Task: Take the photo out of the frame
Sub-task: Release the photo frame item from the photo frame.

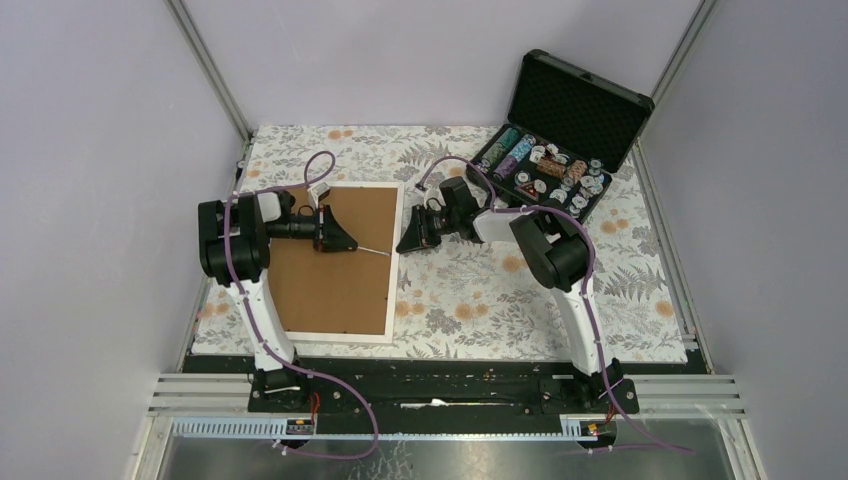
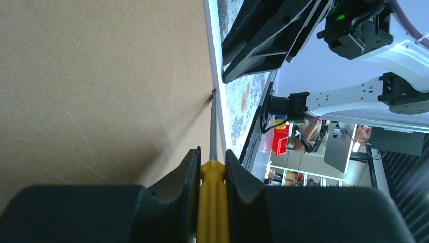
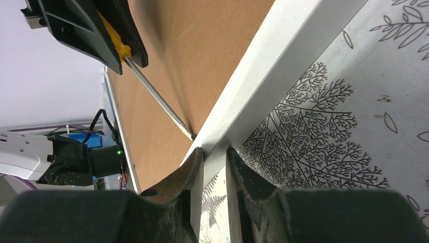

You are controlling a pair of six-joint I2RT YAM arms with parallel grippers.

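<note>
We are at the prying step. The big flat picture frame with a thin white edge [image 1: 330, 280] lies face down on the desk with the leafy cloth [image 1: 500, 290], so its brown fibreboard back [image 2: 101, 76] looks up at us. We cannot see the photo. We think it lies under that brown back, below the left tool.

The left tool [image 2: 212, 158] is pinching a screwdriver with a yellow handle and a thin metal rod [image 3: 154, 91]. The rod sticks straight out in front of this tool. Its tip sits right where the brown back meets the white edge.

The right tool [image 3: 214, 152] is on the other side of that white edge, facing the left tool. Its two fingers are close together, with only a thin gap. The white edge comes right up to that gap. We cannot tell if the fingers are pinching it or only near it.

Next, we think the tip must slip under the brown back and lift it a little. The right tool should hold the frame down so it does not slide. The push must be gentle, or the tip may slip or scratch the photo.
</note>
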